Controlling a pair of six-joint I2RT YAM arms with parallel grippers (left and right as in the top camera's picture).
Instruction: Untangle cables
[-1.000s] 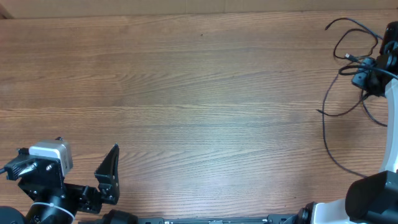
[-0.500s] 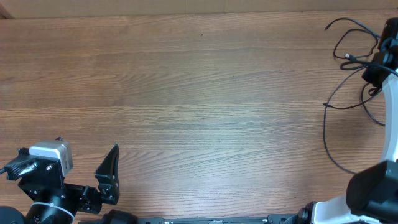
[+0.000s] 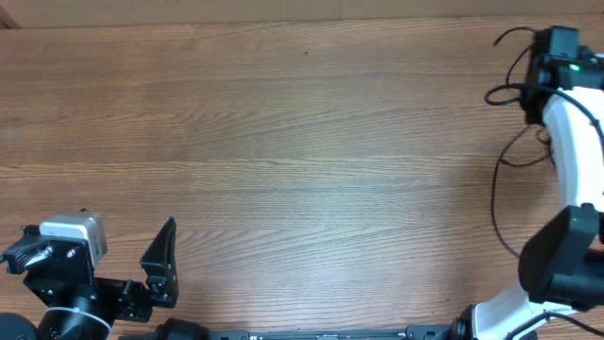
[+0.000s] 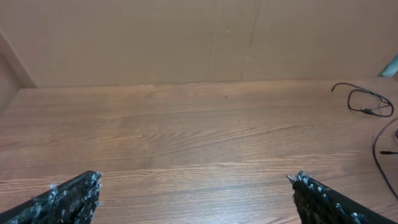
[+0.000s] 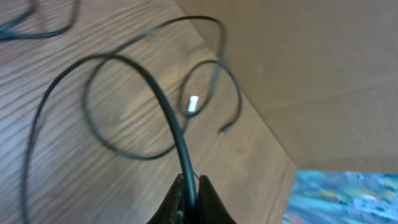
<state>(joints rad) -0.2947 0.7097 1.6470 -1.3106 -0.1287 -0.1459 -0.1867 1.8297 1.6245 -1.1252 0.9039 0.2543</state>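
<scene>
Thin black cables (image 3: 493, 198) lie in loose loops at the far right end of the brown wood-grain table (image 3: 283, 161), near its back corner. The right gripper (image 5: 188, 198) has its fingers pinched together on one black strand (image 5: 174, 127), which arcs up into the loops beside a small pale-tipped plug (image 5: 193, 104). The left gripper (image 4: 194, 186) has its fingers spread wide and empty, well apart from the cables.

Warm, even light from above on the table (image 3: 283, 142), shadows barely there, a pale sheen mid-wood. Overhead view crisp. Right wrist view smeared: the cable (image 5: 165, 107) streaks, far corner mushy. Left wrist view's fingertips (image 4: 74, 196) soft, fuzzy-edged.
</scene>
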